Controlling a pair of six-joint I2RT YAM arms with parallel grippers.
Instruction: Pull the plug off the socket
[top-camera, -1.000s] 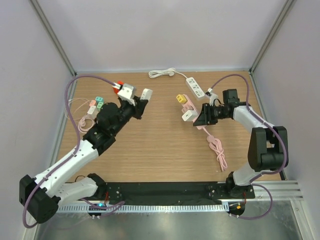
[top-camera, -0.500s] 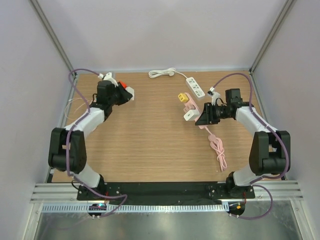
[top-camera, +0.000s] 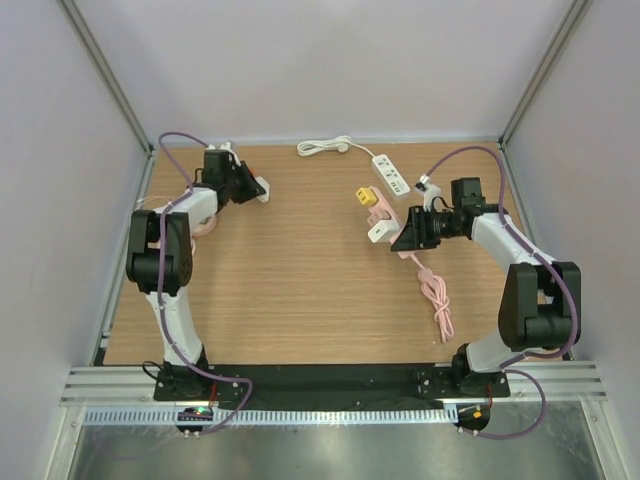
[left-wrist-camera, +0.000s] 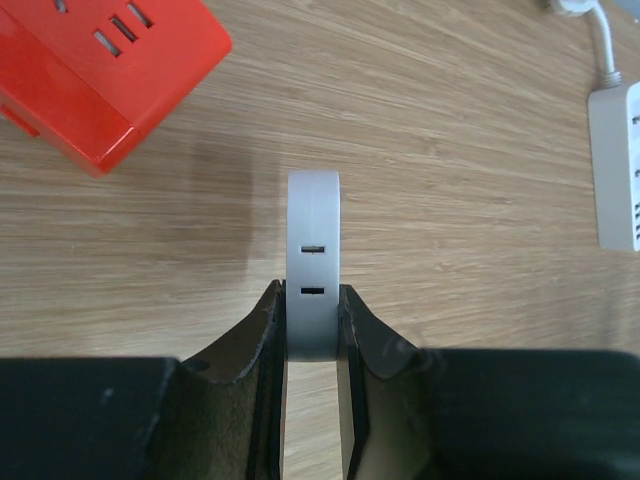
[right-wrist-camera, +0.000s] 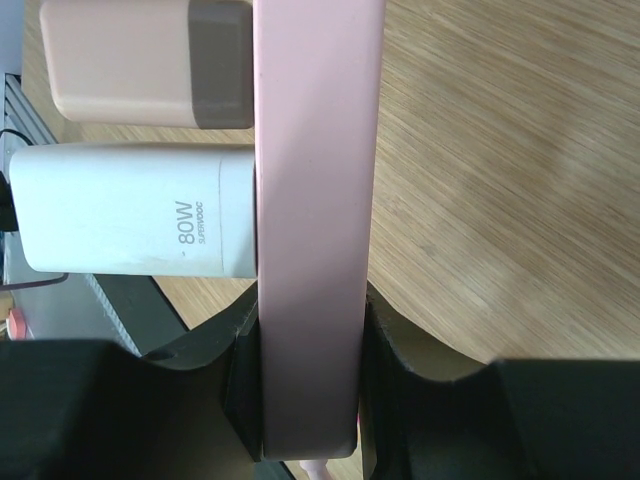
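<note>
Plug (right-wrist-camera: 130, 220) sits in pink socket (right-wrist-camera: 318, 150) gripped by right hand (right-wrist-camera: 310, 385); left hand (left-wrist-camera: 310, 312) grips grey adapter (left-wrist-camera: 313, 215)

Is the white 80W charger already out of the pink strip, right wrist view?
No, the white charger sits flush against the pink power strip clamped in the right tool.

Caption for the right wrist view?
Right gripper shut on pink power strip, white charger plugged into its side.
</note>
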